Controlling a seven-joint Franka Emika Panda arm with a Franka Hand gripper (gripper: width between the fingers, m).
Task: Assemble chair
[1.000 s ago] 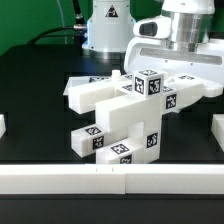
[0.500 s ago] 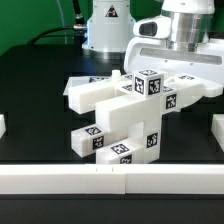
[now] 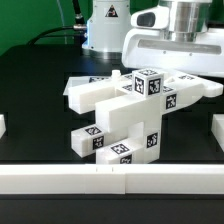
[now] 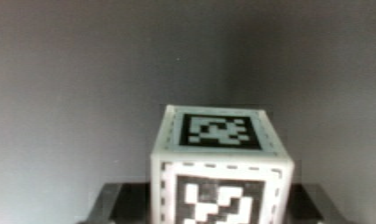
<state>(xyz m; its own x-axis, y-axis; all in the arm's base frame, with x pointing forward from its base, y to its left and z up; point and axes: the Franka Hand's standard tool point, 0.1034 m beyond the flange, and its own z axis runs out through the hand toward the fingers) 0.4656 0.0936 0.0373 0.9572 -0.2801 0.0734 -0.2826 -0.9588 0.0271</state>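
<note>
Readable words or numbers: you will find none in either view.
Chair (image 3: 125, 110) markings: black-and-white square tags only, coded patterns with no letters or digits you can read.
Held block's tags: one on its top face and one on its near face, seen large in the wrist view (image 4: 220, 133); pattern only.
Robot base (image 3: 108, 25), far behind the chair: a small dark triangular sign; too small for you to read.
</note>
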